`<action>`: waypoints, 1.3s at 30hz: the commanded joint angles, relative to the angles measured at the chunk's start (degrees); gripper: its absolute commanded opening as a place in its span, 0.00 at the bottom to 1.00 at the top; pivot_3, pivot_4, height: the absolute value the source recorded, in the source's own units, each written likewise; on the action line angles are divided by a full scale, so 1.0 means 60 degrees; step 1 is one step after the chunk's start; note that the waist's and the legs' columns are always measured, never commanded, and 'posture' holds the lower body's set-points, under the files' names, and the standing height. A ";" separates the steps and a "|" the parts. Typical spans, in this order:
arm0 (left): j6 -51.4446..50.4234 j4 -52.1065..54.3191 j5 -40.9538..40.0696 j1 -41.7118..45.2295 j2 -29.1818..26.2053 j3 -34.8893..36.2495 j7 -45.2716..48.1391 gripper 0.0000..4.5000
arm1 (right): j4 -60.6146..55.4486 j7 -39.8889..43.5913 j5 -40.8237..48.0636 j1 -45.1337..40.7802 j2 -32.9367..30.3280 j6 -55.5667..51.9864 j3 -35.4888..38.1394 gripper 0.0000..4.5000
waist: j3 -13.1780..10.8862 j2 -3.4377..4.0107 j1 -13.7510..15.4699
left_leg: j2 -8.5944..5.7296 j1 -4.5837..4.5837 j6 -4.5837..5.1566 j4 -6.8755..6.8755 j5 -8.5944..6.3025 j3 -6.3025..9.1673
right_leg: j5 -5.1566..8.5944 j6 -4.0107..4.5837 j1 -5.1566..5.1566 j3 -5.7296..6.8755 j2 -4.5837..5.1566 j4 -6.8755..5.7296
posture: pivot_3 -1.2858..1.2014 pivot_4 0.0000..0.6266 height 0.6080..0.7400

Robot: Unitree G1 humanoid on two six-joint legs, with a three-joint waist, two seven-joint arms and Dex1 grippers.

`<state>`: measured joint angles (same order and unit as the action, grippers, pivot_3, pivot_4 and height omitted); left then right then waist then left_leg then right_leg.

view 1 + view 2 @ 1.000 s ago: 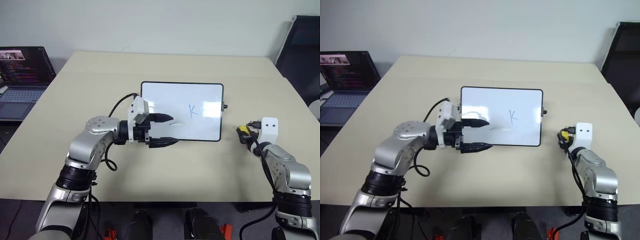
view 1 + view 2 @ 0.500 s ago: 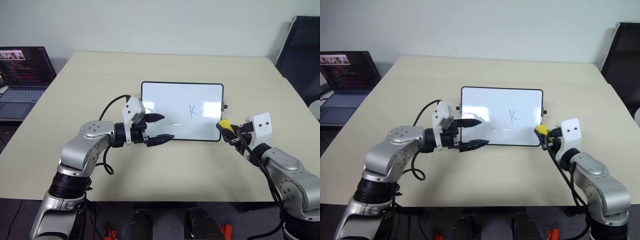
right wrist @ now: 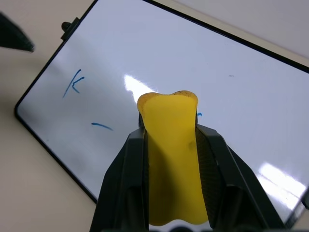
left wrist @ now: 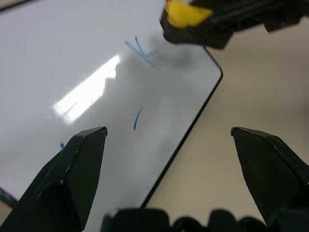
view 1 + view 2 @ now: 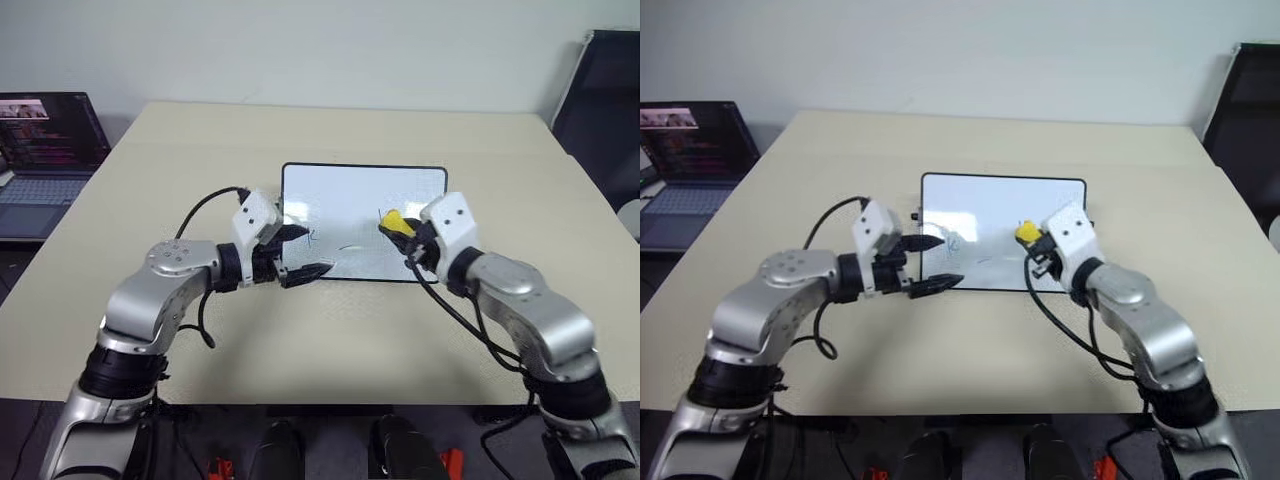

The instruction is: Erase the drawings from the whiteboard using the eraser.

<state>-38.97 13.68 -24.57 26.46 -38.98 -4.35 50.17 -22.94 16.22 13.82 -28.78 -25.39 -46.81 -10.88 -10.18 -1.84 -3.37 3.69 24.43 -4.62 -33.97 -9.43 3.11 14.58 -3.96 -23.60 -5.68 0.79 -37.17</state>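
The whiteboard (image 5: 350, 195) lies flat in the middle of the table. Its drawings are thin blue marks: a K (image 3: 72, 83) near the left side, a short dash (image 3: 102, 126), and a mark (image 3: 199, 115) peeking out beside the eraser. My right gripper (image 5: 402, 228) is shut on the yellow eraser (image 5: 392, 219), held over the board's right part; I cannot tell whether it touches the surface. My left gripper (image 5: 308, 251) stands open and empty over the board's near-left corner. In the left wrist view the eraser (image 4: 186, 13) hovers right by a K (image 4: 141, 49).
An open laptop (image 5: 45, 140) sits on a separate surface at the far left. A dark chair (image 5: 600, 95) stands beyond the table's right corner. The beige table (image 5: 330, 330) has bare room in front of and around the board.
My right gripper has carried the eraser left and upward, from the table beside the board's right edge to over the board. My left gripper has drawn back slightly left, toward the board's corner.
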 commanded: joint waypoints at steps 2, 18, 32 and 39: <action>0.0163 0.0521 0.0146 -0.0295 -0.0233 0.0179 -0.0077 1.00 | 0.1173 0.0036 -0.1043 -0.0798 0.0101 0.1212 -0.0411 0.23 | 0.0000 0.0000 0.0009 | 0.0000 0.0001 0.0000 -0.0001 0.0000 0.0000 | 0.0000 0.0000 -0.0002 0.0000 0.0000 -0.0001 | 0.52 0.24 1.00; 0.0716 0.0434 0.0189 -0.0624 -0.0039 0.0244 -0.0210 1.00 | 0.2688 0.1390 -0.2818 -0.1263 -0.0391 0.1443 -0.1386 0.22 | 0.0002 -0.0003 0.0019 | 0.0000 -0.0015 0.0000 -0.0037 0.0002 0.0001 | -0.0003 0.0007 0.0016 -0.0002 -0.0001 -0.0025 | 0.52 0.24 1.00; 0.1035 0.0112 0.0217 -0.0534 0.0165 0.0149 -0.0092 1.00 | 0.1992 0.3034 -0.3014 -0.0852 -0.0981 0.0433 -0.1938 0.22 | 0.0003 -0.0006 0.0018 | -0.0001 -0.0013 0.0000 -0.0123 0.0003 0.0001 | -0.0003 0.0008 0.0014 -0.0008 -0.0001 -0.0099 | 0.52 0.24 1.00; 0.1052 0.0107 0.0214 -0.0532 0.0222 0.0135 -0.0066 1.00 | 0.2938 0.1534 -0.4101 -0.1542 -0.0674 0.1484 -0.1448 0.22 | 0.0002 -0.0006 -0.0014 | -0.0002 -0.0017 0.0000 -0.0144 0.0003 0.0000 | -0.0005 0.0010 0.0010 -0.0013 0.0000 -0.0104 | 0.52 0.24 1.00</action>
<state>-34.15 13.41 -23.36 22.39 -37.90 -4.33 49.53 -8.08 29.78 -7.48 -36.22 -29.39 -39.36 -22.55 -10.17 -1.87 -3.46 3.68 24.32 -4.62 -34.85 -9.41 3.09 14.55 -3.90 -23.55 -5.79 0.80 -37.79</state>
